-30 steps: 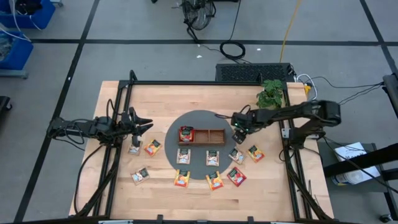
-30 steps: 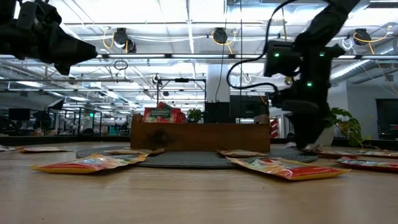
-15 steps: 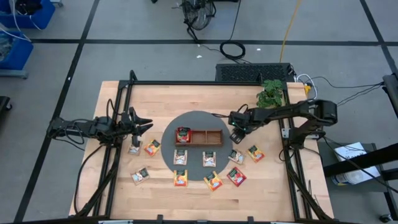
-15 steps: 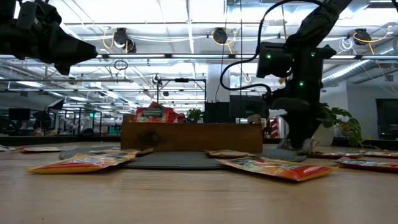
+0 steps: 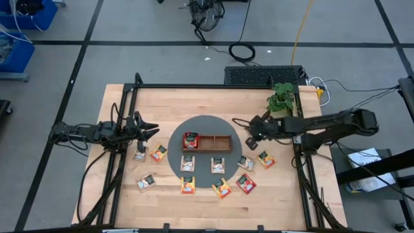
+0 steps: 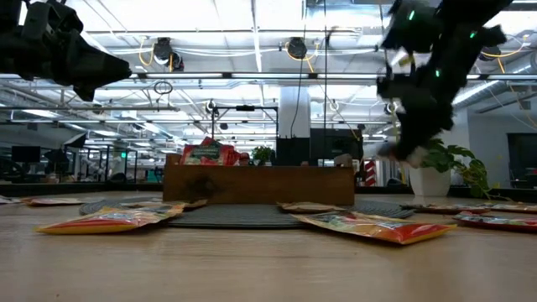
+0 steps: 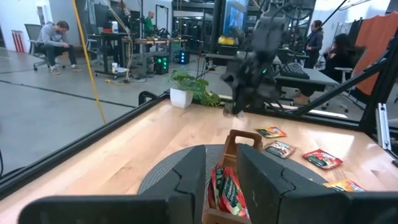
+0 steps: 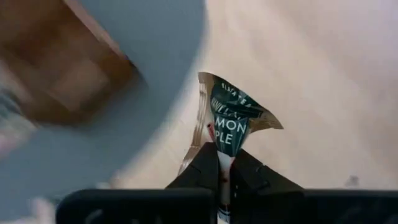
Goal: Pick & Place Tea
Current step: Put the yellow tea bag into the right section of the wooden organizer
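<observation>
My right gripper point(image 5: 250, 134) hangs above the right rim of the dark round mat point(image 5: 206, 123), shut on a whitish tea packet with dark green print point(image 8: 231, 115); the low view shows it as a pale blur point(image 6: 391, 151). The wooden tray point(image 5: 218, 142) stands on the mat with red packets point(image 5: 191, 139) upright in its left compartment. Several more tea packets lie flat around the mat's near side, among them one point(image 5: 244, 162) on the table and one point(image 5: 218, 165) on the mat. My left gripper point(image 5: 151, 127) waits open over the table's left part, pointing level at the tray. My right gripper pinches the packet between its two fingertips at one edge point(image 8: 225, 148). The fingers slant down from the table's right side. The packet sticks out past the fingertips, creased and bent, lifted clear of mat and table.
A potted plant point(image 5: 282, 98) stands at the table's far right. Black frame rails point(image 5: 123, 162) run along the left and right sides. Bare wood point(image 5: 194, 103) lies beyond the mat toward the far edge.
My right gripper has shut on the whitish packet at the mat's right rim. It then rose and drew back a little toward the table's right edge, tipping less steeply. The packet has come up with it, clear of the surface.
</observation>
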Controlling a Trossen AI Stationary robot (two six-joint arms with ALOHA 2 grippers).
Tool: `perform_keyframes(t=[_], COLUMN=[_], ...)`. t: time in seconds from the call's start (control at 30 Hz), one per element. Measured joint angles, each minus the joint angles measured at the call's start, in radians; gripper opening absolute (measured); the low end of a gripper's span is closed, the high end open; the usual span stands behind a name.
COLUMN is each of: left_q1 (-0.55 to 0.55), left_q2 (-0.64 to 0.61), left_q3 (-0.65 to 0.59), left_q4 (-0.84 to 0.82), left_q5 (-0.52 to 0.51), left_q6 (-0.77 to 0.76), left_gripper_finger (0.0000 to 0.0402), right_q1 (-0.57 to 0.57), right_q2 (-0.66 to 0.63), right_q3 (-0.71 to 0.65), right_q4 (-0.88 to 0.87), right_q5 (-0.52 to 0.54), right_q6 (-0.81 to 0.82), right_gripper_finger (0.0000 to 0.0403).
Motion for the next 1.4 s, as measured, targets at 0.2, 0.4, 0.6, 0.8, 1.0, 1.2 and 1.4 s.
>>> perform_keyframes(t=[0.2, 0.4, 0.6, 0.8, 1.0, 1.2, 1.4], left_q1=[0.0, 0.0, 0.0, 0.0, 0.0, 0.0, 0.0], left_q2=[0.0, 0.0, 0.0, 0.0, 0.0, 0.0, 0.0], left_q3=[0.0, 0.0, 0.0, 0.0, 0.0, 0.0, 0.0], left_q4=[0.0, 0.0, 0.0, 0.0, 0.0, 0.0, 0.0], left_q5=[0.0, 0.0, 0.0, 0.0, 0.0, 0.0, 0.0], left_q6=[0.0, 0.0, 0.0, 0.0, 0.0, 0.0, 0.0], left_gripper_finger=[0.0093, 0.0093, 0.0093, 0.0093, 0.0093, 0.0093, 0.0093], right_q1=[0.148, 0.211, 0.211, 0.211, 0.216, 0.208, 0.208], right_q2=[0.003, 0.155, 0.331, 0.406, 0.478, 0.523, 0.523], right_q3=[0.002, 0.003, 0.003, 0.004, 0.004, 0.004, 0.004], right_q4=[0.357, 0.639, 0.892, 0.959, 0.978, 1.028, 1.027], right_q5=[0.159, 0.212, 0.214, 0.25, 0.272, 0.294, 0.295], right_q6=[-0.077, -0.171, -0.21, -0.185, -0.137, -0.137, -0.15], right_gripper_finger=[0.0002, 0.0001, 0.0001, 0.0, 0.0, 0.0006, 0.0017])
